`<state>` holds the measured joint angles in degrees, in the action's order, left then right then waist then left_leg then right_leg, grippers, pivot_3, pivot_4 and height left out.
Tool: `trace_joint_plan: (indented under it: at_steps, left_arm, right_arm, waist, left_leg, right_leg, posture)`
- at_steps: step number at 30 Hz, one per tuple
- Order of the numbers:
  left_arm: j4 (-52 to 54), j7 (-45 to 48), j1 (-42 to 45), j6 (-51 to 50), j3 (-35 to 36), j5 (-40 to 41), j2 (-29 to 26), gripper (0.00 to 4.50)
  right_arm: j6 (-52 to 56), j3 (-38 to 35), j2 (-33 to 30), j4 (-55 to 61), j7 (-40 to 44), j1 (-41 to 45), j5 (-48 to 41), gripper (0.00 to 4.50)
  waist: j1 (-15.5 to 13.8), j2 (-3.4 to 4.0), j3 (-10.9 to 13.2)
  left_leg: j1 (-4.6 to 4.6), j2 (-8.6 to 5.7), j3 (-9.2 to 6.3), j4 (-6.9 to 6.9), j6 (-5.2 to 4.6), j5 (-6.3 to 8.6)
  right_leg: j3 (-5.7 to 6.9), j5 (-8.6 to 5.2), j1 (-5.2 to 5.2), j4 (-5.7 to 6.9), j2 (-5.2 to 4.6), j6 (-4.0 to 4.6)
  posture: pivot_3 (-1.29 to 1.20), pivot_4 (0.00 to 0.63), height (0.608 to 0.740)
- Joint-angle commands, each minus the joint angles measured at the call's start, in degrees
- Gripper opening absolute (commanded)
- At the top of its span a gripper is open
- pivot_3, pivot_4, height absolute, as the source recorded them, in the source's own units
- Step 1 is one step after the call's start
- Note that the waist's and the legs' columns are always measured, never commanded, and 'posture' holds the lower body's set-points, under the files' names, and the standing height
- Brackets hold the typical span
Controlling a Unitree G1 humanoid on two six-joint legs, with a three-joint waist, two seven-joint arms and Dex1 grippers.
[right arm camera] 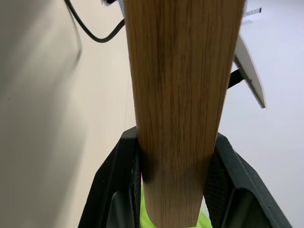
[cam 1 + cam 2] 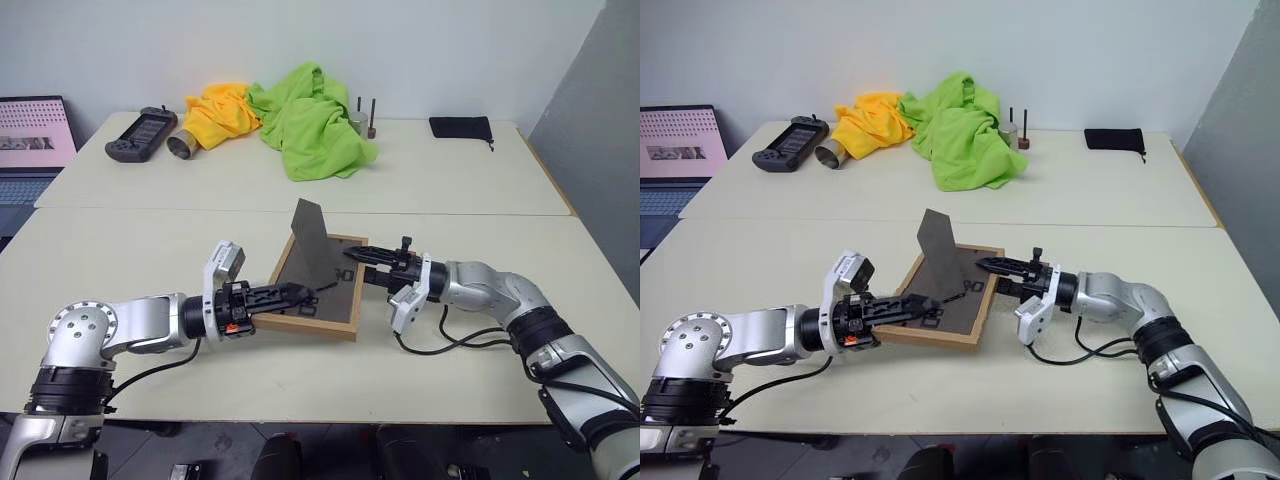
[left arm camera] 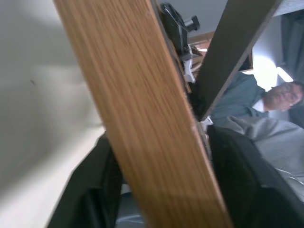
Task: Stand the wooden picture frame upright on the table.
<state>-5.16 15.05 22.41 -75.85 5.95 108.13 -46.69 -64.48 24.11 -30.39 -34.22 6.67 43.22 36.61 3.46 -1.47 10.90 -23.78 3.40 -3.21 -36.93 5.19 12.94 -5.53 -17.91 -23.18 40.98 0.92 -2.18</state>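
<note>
Light wood edges the frame (image 2: 318, 290), which is held tilted above the near half of the bench (image 2: 150, 240), dark back up, with its fold-out stand (image 2: 318, 240) raised like a fin. The frame's left near side is lifted off the bench; its far right corner sits higher still.

The left gripper (image 2: 285, 295) reaches in level from the left. Its jaws straddle the frame's left rail; in the left wrist view the wood runs between the two black fingers (image 3: 90, 190) with a gap showing on each side, so they stand open around the rail and do not squeeze it.

The right gripper (image 2: 362, 256) comes in level from the right at the frame's far right corner. In the right wrist view its fingers (image 1: 118, 180) press against both faces of the wooden rail, so these jaws are gripping the frame.

Farther back, past the seam, lie a green cloth (image 2: 315, 125) and a yellow cloth (image 2: 220, 112) in a heap, a metal cup (image 2: 183, 143) on its side, a black controller (image 2: 142, 134) to the left and a black pouch (image 2: 461, 127) to the right. A laptop (image 2: 30, 135) stands at the far left.
</note>
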Motion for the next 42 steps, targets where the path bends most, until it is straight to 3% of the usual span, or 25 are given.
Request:
trace_joint_plan:
  at_steps: [1, 4, 8, 14, 18, 22, 31, 32, 42]
  left_arm:
    - [-2.35, 3.51, 3.40, 3.10, 5.47, -6.74, -3.53, 3.89]
    - [-1.77, 7.06, 4.53, 6.13, 8.67, -13.83, -6.29, 4.50]
    - [7.66, 7.32, 0.98, 11.90, 10.83, -24.87, -7.72, 4.50]
    - [23.46, 7.19, -5.20, 21.21, 9.27, -38.48, -2.97, 4.50]
    - [28.14, 11.58, -10.37, 31.30, 4.15, -55.32, -3.98, 4.50]
    - [27.02, 13.45, -10.97, 33.62, 4.69, -58.78, -1.95, 4.50]
    - [26.05, 16.13, -11.46, 33.85, 4.67, -63.16, 0.49, 4.50]
    - [25.76, 16.47, -11.24, 33.79, 4.57, -63.60, 0.57, 4.50]
    - [18.77, 20.99, -5.37, 33.09, 2.25, -67.60, 1.37, 4.50]
  right_arm:
    - [2.86, -0.77, -0.06, 2.67, 7.32, -1.38, -17.01, 1.33]
    - [13.80, -0.59, 0.08, 8.12, 19.91, -4.35, -33.75, 1.33]
    - [42.24, -2.65, 0.61, 18.39, 37.14, -6.37, -56.83, 1.32]
    - [76.59, -9.48, 4.76, 20.37, 39.98, -2.63, -72.20, 1.31]
    - [86.80, -12.14, 9.28, 13.40, 42.07, 1.55, -73.08, 1.31]
    - [90.62, -14.63, 12.24, 8.74, 43.64, 2.69, -71.96, 1.31]
    - [86.58, -14.76, 15.44, 5.38, 46.29, -1.79, -64.98, 1.31]
    - [86.52, -14.61, 15.20, 6.70, 46.71, -2.78, -64.51, 2.01]
    - [88.49, -16.55, 8.28, 23.63, 43.35, -13.28, -59.79, 4.44]
  waist:
    - [-0.04, -0.01, 0.00]
    - [0.03, 0.00, 0.00]
    - [0.07, 0.02, 0.01]
    - [-0.49, 0.02, 0.02]
    - [-0.26, 0.04, 0.02]
    - [-0.32, 0.04, 0.02]
    - [-0.24, 0.04, 0.02]
    - [-0.24, 0.04, 0.02]
    - [-0.47, 0.03, 0.02]
  left_leg:
    - [-0.01, 0.01, -0.02, 0.00, -0.05, 0.03]
    - [0.00, 0.02, 0.01, 0.00, -0.06, 0.03]
    - [-0.02, 0.09, -0.02, 0.02, -0.06, 0.03]
    - [-0.01, 0.11, -0.01, 0.03, -0.06, 0.04]
    - [-0.01, 0.09, 0.10, 0.08, -0.07, 0.04]
    - [-0.07, 0.10, 0.09, 0.12, -0.09, 0.05]
    - [-0.09, 0.08, 0.12, 0.11, -0.09, 0.06]
    - [-0.09, 0.08, 0.12, 0.11, -0.09, 0.06]
    - [-0.10, 0.06, 0.09, 0.09, -0.09, 0.06]
  right_leg:
    - [0.03, 0.00, 0.00, 0.00, 0.00, 0.00]
    - [0.00, 0.00, 0.02, -0.01, 0.00, 0.01]
    - [0.05, 0.00, 0.04, -0.03, -0.01, 0.01]
    - [0.05, 0.00, 0.03, -0.03, 0.01, 0.02]
    - [-0.02, 0.00, -0.02, -0.08, 0.04, 0.02]
    - [0.01, -0.01, -0.06, -0.14, 0.08, 0.03]
    - [0.01, -0.01, -0.06, -0.16, 0.05, 0.01]
    - [0.01, -0.01, -0.06, -0.16, 0.05, 0.01]
    - [0.03, -0.01, -0.04, -0.15, 0.05, 0.00]
  posture:
    - [0.00, 0.150, 0.740]
    - [0.00, 0.150, 0.740]
    - [0.00, 0.150, 0.740]
    - [0.00, 0.150, 0.740]
    - [0.00, 0.150, 0.740]
    - [0.00, 0.150, 0.740]
    - [0.00, 0.150, 0.740]
    - [0.00, 0.150, 0.740]
    - [0.00, 0.150, 0.740]
